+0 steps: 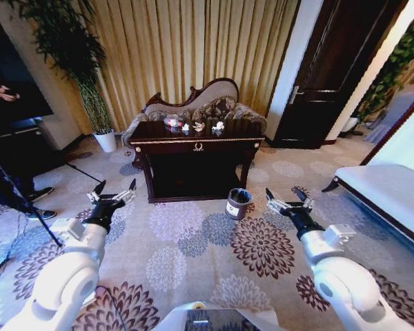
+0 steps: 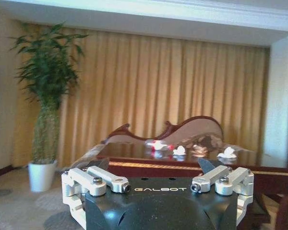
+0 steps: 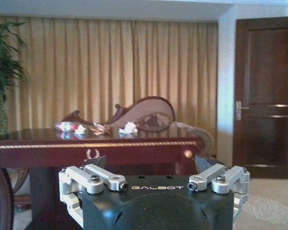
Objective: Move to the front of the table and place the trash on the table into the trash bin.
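Note:
The dark glossy table (image 1: 196, 146) with gold trim stands ahead at the middle of the room. On its top lie the trash: a small clear bottle (image 1: 172, 122) with red on it and white paper scraps (image 1: 199, 127). The dark grey trash bin (image 1: 238, 204) stands on the carpet by the table's front right leg. My left gripper (image 1: 115, 189) and right gripper (image 1: 284, 200) hover open and empty over the carpet, short of the table. The left wrist view has the left gripper (image 2: 154, 165), bottle (image 2: 158, 145) and scraps (image 2: 179, 150). The right wrist view has the right gripper (image 3: 151, 163), table (image 3: 62, 146) and bottle (image 3: 67, 127).
A carved sofa (image 1: 207, 100) sits behind the table against gold curtains. A plant in a white pot (image 1: 105, 141) stands at the back left, a dark door (image 1: 324, 76) at the back right. A white bench (image 1: 386, 189) is on the right; a tripod and a person's legs (image 1: 14, 193) are on the left.

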Controlling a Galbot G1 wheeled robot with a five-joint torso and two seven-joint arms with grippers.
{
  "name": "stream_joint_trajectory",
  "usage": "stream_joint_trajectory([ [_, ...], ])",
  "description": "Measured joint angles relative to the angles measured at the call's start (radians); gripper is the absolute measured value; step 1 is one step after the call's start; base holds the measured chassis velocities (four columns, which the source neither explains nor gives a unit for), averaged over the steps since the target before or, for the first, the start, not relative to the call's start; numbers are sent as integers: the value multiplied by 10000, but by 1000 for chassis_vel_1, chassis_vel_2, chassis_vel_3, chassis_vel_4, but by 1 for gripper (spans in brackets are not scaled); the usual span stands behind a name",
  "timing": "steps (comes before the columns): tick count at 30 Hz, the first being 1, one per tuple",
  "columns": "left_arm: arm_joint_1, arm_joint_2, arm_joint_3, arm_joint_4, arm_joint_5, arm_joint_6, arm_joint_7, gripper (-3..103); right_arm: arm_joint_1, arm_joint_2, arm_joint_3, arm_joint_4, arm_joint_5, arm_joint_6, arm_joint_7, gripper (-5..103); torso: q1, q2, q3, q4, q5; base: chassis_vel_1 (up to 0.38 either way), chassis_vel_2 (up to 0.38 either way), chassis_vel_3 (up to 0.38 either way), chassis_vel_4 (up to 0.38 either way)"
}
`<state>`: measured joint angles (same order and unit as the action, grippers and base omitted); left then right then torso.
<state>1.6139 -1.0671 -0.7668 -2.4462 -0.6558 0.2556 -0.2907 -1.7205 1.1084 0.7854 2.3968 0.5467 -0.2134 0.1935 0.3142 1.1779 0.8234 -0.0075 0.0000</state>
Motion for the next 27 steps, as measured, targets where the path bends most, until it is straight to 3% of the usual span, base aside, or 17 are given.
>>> stream_joint_trajectory([
  [2, 723, -728, -641, 302, 277, -661, 780, 100, -522, 816, 431, -464, -485, 598, -889, 100, 0, 1, -1, 0, -1, 0, 0, 0, 0],
  [3, 723, -728, -641, 302, 277, -661, 780, 100, -522, 816, 431, -464, -485, 598, -889, 100, 0, 1, -1, 0, -1, 0, 0, 0, 0],
  [5, 1370, -1383, -1215, 563, 521, -1262, 1493, 100, -995, 1571, 829, -894, -921, 1154, -1716, 100, 0, 1, -1, -1, 0, 0, 0, 0, 0],
  [6, 1713, -1725, -1514, 708, 655, -1573, 1857, 100, -1084, 1822, 938, -987, -959, 1274, -1950, 100, -1, 1, -1, -11, 4, 0, 0, 0, 0],
  [7, 1713, -1725, -1514, 708, 655, -1573, 1857, 100, -1084, 1822, 938, -987, -959, 1274, -1950, 100, -1, 1, -1, -11, 4, 0, 0, 0, 0],
  [10, 2699, -2721, -2384, 1114, 1029, -2478, 2932, 100, -1052, 2053, 1017, -1002, -959, 1288, -2113, 100, -1, 1, -2, 4, -2, 0, 0, 0, 0],
  [12, 3275, -3300, -2890, 1342, 1241, -3001, 3553, 100, -999, 2075, 1016, -958, -945, 1194, -2107, 100, 0, 1, -2, 1, 0, 0, 0, 0, 0],
  [13, 3275, -3300, -2890, 1342, 1241, -3001, 3553, 100, -999, 2075, 1016, -958, -945, 1194, -2107, 100, 0, 1, -2, 1, 0, 0, 0, 0, 0],
  [15, 3595, -3706, -3190, 1435, 1383, -3422, 4112, 100, -934, 2072, 996, -869, -876, 1036, -2055, 100, -2, 2, -3, 9, 1, 0, 0, 0, 0],
  [20, 3628, -3777, -3258, 1207, 1397, -3386, 4296, 100, -766, 2033, 999, -694, -789, 750, -1994, 100, 0, 0, -1, -5, 0, 0, 0, 0, 0],
  [27, 3566, -3726, -3473, 645, 1200, -2477, 4324, 100, -248, 1909, 1042, -285, -590, 87, -1944, 100, -1, 1, -1, -1, 0, 0, 0, 0, 0],
])
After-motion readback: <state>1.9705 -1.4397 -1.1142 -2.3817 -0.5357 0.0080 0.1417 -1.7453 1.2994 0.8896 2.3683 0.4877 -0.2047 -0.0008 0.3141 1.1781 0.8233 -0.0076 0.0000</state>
